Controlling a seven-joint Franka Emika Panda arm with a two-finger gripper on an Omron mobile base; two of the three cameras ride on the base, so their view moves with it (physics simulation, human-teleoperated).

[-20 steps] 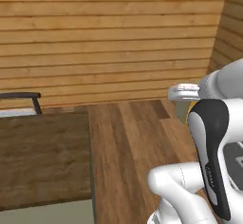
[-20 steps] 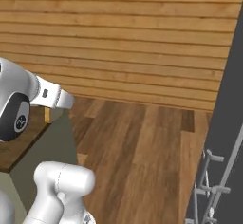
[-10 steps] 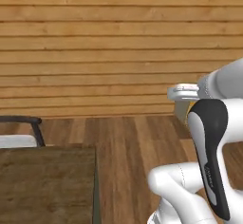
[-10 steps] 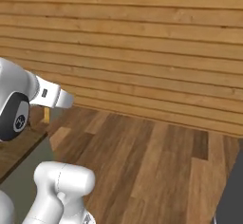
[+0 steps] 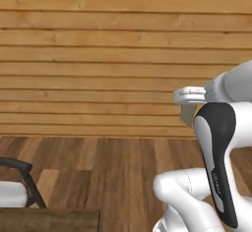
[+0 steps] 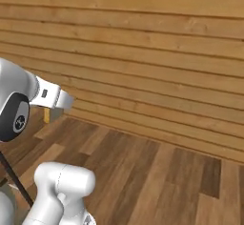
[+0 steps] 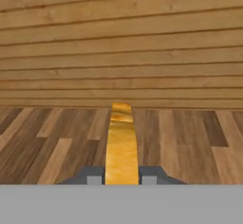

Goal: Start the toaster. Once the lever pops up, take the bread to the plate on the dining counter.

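Note:
My gripper point(image 7: 122, 178) is shut on the bread point(image 7: 121, 142), a golden-tan slice seen edge-on between the two finger tips, held out over the wood floor. From the base views the hand point(image 5: 191, 109) sticks out level from the white arm, and a sliver of the bread point(image 6: 46, 115) shows under the gripper point(image 6: 53, 110). A corner of the dining counter point(image 5: 49, 220), dark brown wood grain, lies at the lower left edge. The toaster, its lever and the plate are out of view.
A plank wall point(image 5: 98, 54) stands straight ahead across open wood floor point(image 6: 157, 171). A dark-framed chair point(image 5: 22, 179) with a pale seat stands beside the counter at the lower left.
The whole picture has shifted: the base has turned, so the counter slid down to the lower left and the dark panel at right left the view. The bread stays in the gripper.

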